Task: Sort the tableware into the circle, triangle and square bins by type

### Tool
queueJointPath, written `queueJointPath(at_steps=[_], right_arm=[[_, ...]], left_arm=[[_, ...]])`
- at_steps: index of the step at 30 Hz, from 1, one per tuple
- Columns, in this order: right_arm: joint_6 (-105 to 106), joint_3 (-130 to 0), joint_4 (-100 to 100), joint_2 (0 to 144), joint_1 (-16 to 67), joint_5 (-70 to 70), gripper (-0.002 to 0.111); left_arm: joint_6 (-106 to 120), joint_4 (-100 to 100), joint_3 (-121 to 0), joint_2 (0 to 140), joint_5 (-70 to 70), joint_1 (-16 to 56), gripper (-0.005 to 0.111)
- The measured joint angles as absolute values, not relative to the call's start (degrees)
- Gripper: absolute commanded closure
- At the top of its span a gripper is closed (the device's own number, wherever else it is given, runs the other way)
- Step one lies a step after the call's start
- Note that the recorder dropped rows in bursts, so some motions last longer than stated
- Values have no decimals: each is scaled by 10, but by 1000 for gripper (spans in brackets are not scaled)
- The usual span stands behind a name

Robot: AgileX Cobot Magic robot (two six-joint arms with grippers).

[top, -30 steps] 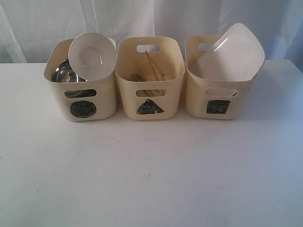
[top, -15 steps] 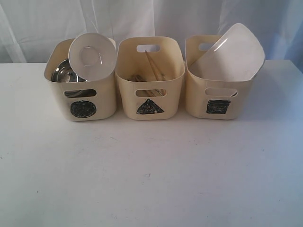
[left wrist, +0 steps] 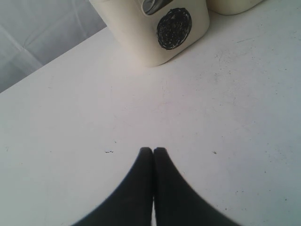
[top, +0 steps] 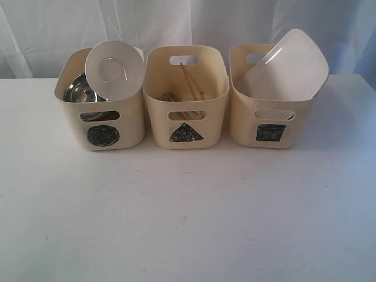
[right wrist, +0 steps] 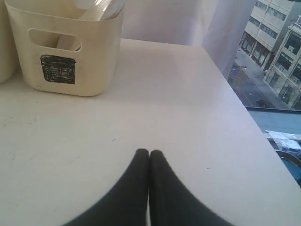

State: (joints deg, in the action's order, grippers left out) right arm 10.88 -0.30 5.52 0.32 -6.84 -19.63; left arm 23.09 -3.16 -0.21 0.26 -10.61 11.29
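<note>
**Exterior view.** Three cream bins stand in a row on the white table (top: 188, 211), across the upper half of the frame, in front of a pale curtain (top: 53, 29).
- The circle bin (top: 103, 114) is at upper left. The small white bowl (top: 114, 69) stands on edge in it, tilted, with its upper part above the rim. The shiny steel bowl (top: 77, 88) lies inside, just left of the white bowl.
- The triangle bin (top: 186, 103) is at upper centre, just beside the circle bin. The wooden chopsticks (top: 191, 82) lean inside it. Other items lie at the bottom, too dark to identify.
- The square bin (top: 273, 117) is at upper right. The white square plate (top: 291, 67) rests in it, tilted, with one corner well above the rim.
- The table surface in front of the bins is bare. Neither arm appears in this view.

**Left wrist view.** The left gripper (left wrist: 153, 150) has both dark fingers pressed together at the tips, with nothing between them. It is above the bare table. The circle bin stands ahead of the fingertips, well apart from them, its black scribbled mark facing the camera.

**Right wrist view.** The right gripper (right wrist: 149, 152) is fully closed, tips touching, and holds nothing. It is above the bare table. The square bin stands ahead and to one side, well apart, with its mark and handle slot visible. An edge of the plate shows above the rim. A window (right wrist: 277, 56) past the table edge shows buildings.
</note>
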Motion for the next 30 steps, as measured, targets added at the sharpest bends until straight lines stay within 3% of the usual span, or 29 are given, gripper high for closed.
queueJointPath(at_steps=[7, 30], right_arm=[[10, -3, -19, 3, -68, -196, 108], [-25, -3, -13, 3, -42, -200, 108]], left_arm=[[231, -32, -2, 3, -106, 113, 107], [231, -32, -2, 3, -106, 113, 107]])
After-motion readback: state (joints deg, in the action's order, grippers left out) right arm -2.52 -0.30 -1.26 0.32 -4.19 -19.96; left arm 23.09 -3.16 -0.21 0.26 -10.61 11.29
